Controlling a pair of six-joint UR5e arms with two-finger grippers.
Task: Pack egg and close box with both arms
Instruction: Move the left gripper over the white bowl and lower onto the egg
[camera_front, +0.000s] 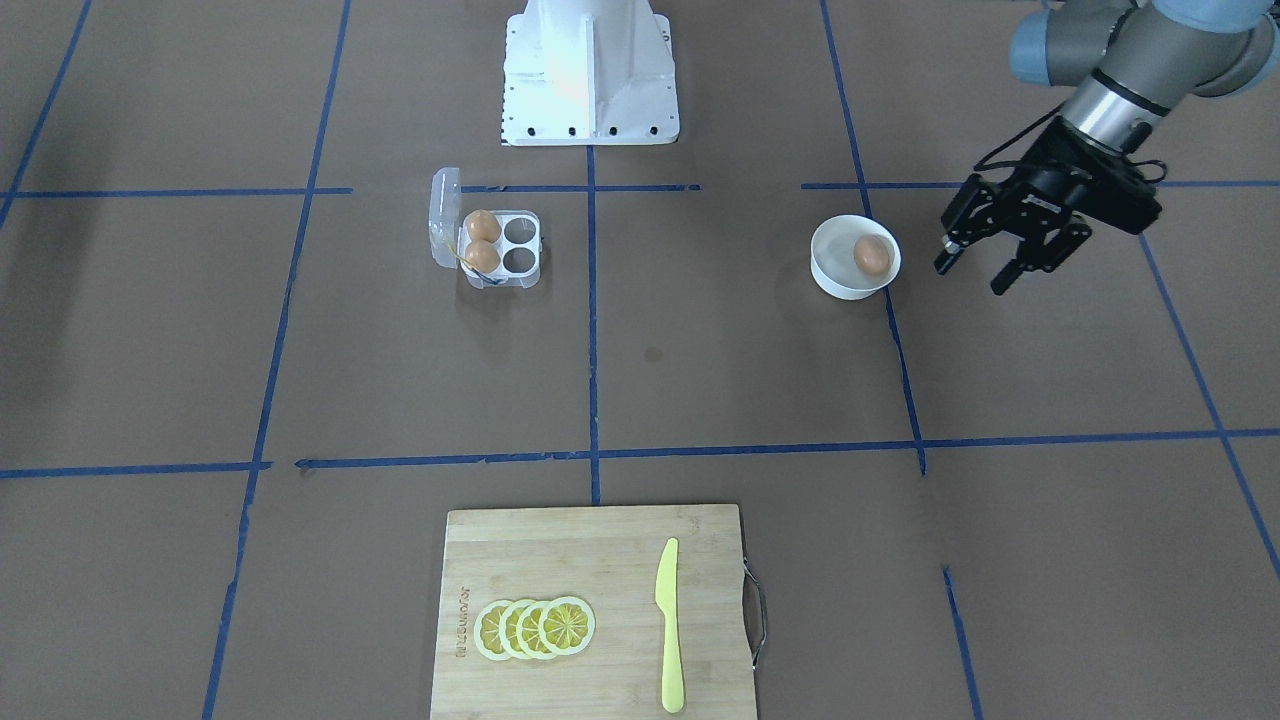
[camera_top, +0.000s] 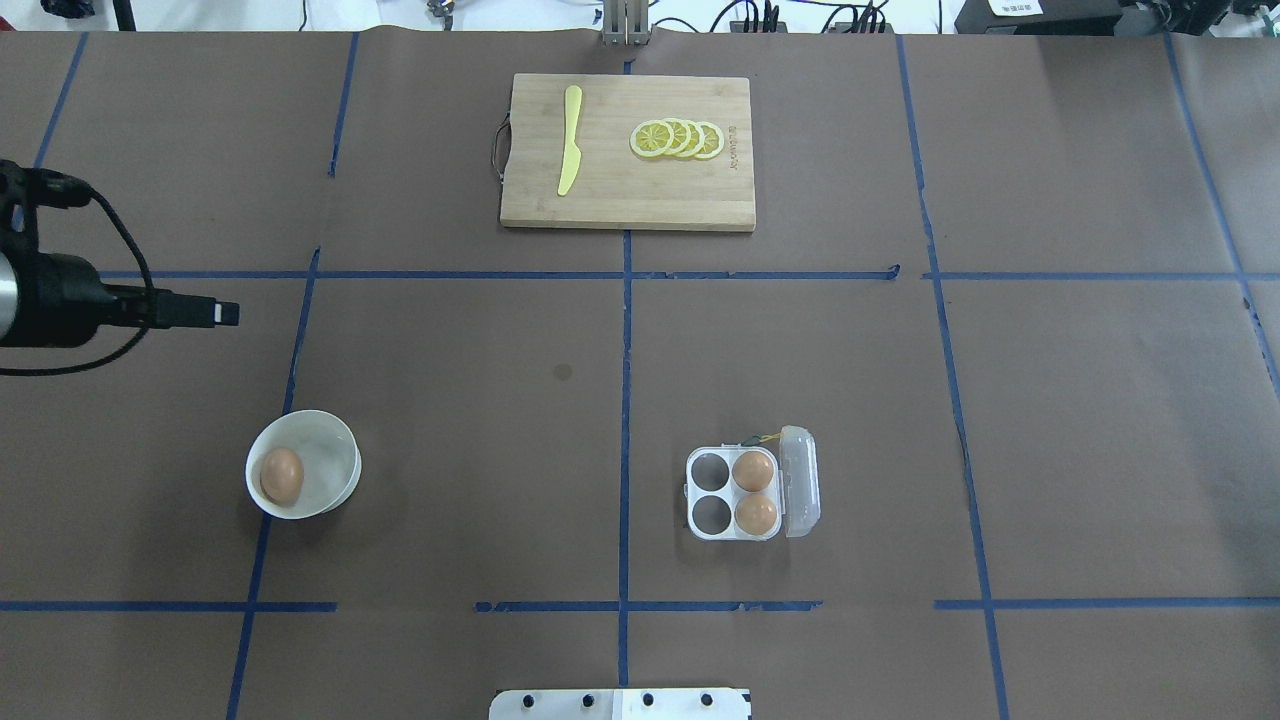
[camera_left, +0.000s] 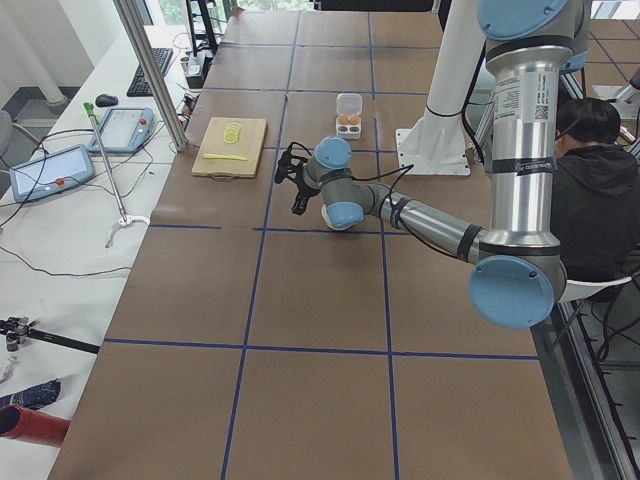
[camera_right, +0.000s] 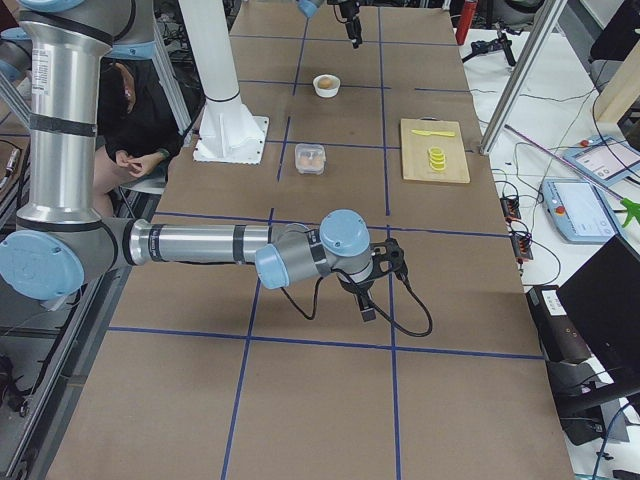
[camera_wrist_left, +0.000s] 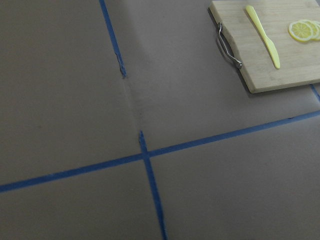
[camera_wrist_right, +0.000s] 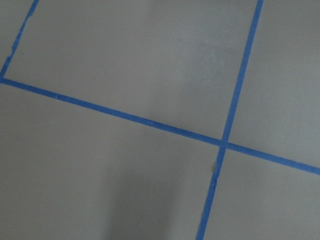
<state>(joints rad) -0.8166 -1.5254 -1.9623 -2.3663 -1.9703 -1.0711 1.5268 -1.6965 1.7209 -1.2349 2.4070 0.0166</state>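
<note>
1. Exterior front-facing: the egg (camera_front: 871, 255) lies in the white bowl (camera_front: 826, 272). The left gripper (camera_front: 972, 277) hangs just beside the bowl and above the bench (camera_front: 700, 380), on the side away from the box (camera_front: 519, 262). Its fingers (camera_front: 1003, 283) are spread and hold nothing. The box is well apart from the bowl with its lid up. Two eggs fill the cells on the lid side; the two cells facing the bowl are free. Step in hand, as I judge it: reach for the egg. Centre over the egg, drop straight inside the rim and close softly.
2. Overhead exterior: the egg sits off-centre in the bowl, toward the rim away from the box. There is likely little finger room on that side, so mind the rim. The left gripper is cut off at the view's edge, but its fingers are in view here.
3. Exterior left: the left arm's wrist covers most of the bowl and the egg is not visible. The box is beyond the bowl.
4. Exterior right: the right gripper (camera_right: 366, 300) is high over the bench, well past the box from the bowl. I cannot tell the state of its fingers.
5. Left wrist-mounted: only bench, blue tape (camera_wrist_left: 200, 142) and a cutting board (camera_wrist_left: 295, 60) with a yellow knife (camera_wrist_left: 263, 37) and lemon slices (camera_wrist_left: 300, 30). No bowl, egg or fingers show. The gripper probably needs re-aiming at the bowl before it descends.
6. Right wrist-mounted: only bench and a tape crossing, with no fingers in view.
</note>
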